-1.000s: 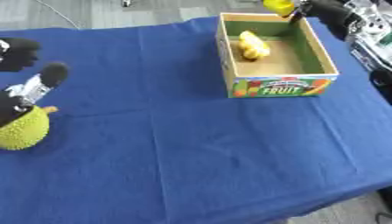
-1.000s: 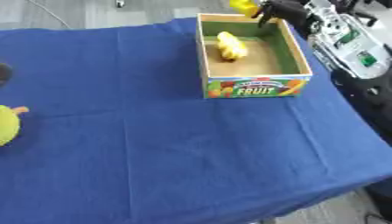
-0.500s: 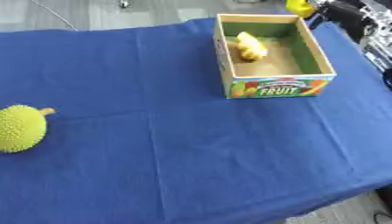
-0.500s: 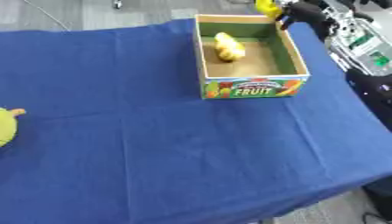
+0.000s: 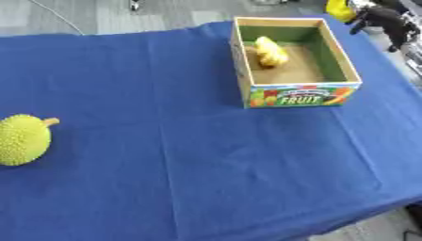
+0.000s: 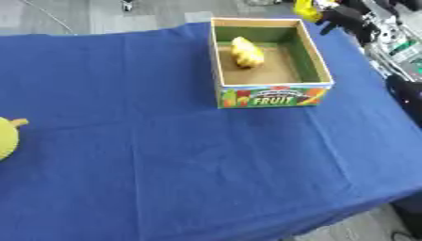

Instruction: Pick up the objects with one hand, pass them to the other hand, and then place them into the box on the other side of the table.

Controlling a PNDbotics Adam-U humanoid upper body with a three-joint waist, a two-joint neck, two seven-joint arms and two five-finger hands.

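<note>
A cardboard fruit box with a green lining stands at the table's far right. A yellow fruit lies inside it near the back left. My right hand, black, hovers just beyond the box's far right corner. Its fingers are curled round a small yellow object that is partly cut off by the top edge. A spiky yellow-green durian with a short stem rests on the blue cloth at the far left. My left hand shows in neither view.
The blue cloth covers the whole table, and its near right corner drops off to grey floor. The silver and green parts of my right forearm show at the table's right edge.
My left hand, which was by the durian a second ago, has withdrawn out of view. The right hand keeps the yellow object near the box's far right corner.
</note>
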